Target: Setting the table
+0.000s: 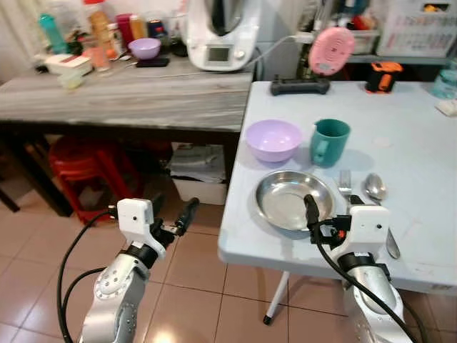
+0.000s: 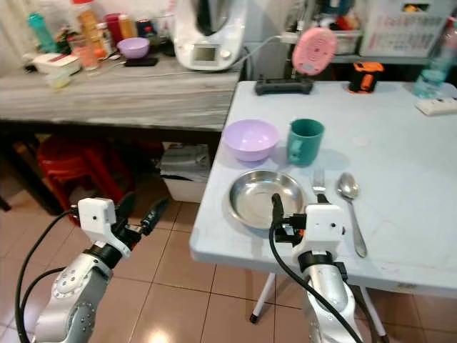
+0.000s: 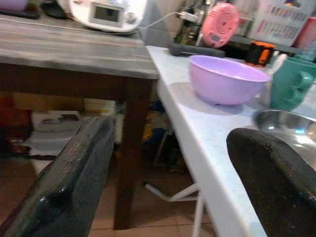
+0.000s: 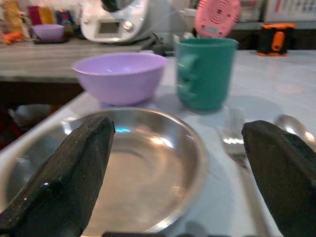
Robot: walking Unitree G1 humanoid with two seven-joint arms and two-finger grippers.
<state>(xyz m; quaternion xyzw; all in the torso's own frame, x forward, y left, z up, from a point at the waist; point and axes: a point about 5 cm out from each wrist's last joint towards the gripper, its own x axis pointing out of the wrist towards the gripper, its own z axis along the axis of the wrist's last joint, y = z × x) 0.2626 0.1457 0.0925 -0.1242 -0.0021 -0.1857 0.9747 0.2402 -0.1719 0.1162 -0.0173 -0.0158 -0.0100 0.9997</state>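
your place setting on the pale blue table (image 1: 414,136) looks nearly complete: one shiny round steel plate (image 1: 294,199) at the near edge, one lilac plastic bowl (image 1: 273,139) and one teal mug (image 1: 329,141) just beyond it, one fork (image 1: 345,184) and one spoon (image 1: 375,188) to its right. your right hand (image 4: 173,173) hovers over the plate, fingers apart, empty. your left hand (image 3: 163,173) is off the table's left edge, fingers apart too. little seems left, perhaps only straightening.
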